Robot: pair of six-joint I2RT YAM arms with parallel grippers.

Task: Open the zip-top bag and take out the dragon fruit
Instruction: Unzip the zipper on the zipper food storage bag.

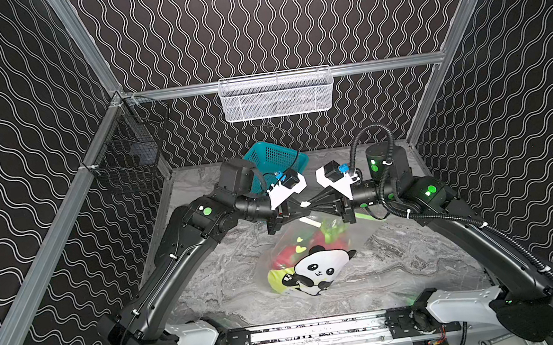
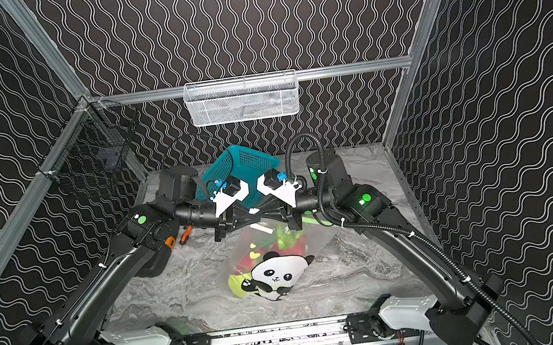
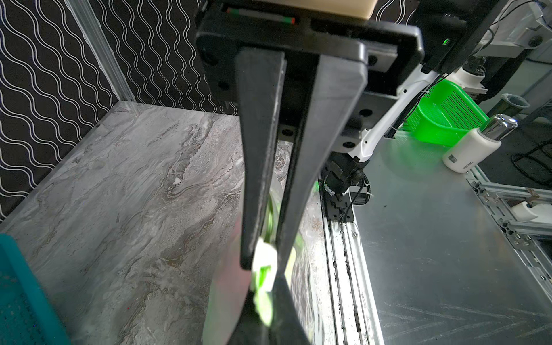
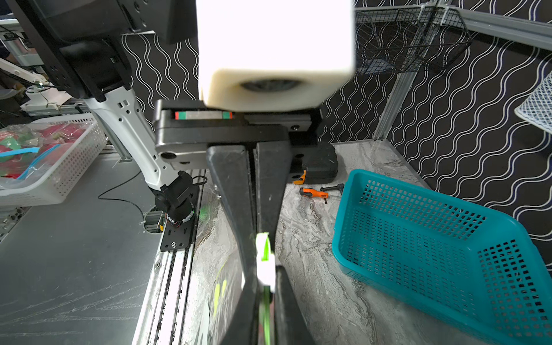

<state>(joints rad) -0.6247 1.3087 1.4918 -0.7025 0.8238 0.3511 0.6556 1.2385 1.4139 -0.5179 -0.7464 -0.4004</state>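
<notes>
Mid-table, the zip-top bag [image 1: 318, 269], dragon fruit [image 1: 284, 256] inside, is raised at its far edge: left gripper [image 3: 264, 264] pinches the white slider [image 1: 304, 204], right gripper [image 4: 259, 255] clamps the lime-green zip strip [image 1: 369, 216] alongside, likely bracing the pull.

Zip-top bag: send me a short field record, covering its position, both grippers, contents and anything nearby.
Bag: zip-top bag, lower part resting on the marble table, top edge raised to the grippers
Left: left gripper shut on the bag's green zip strip at the white slider
Right: right gripper shut on the same strip, tip to tip with the left
Contents: dragon fruit inside, red and green through the plastic
Zip: open or sealed, cannot tell
Nearby: teal basket behind the grippers; orange screwdriver on the table
</notes>
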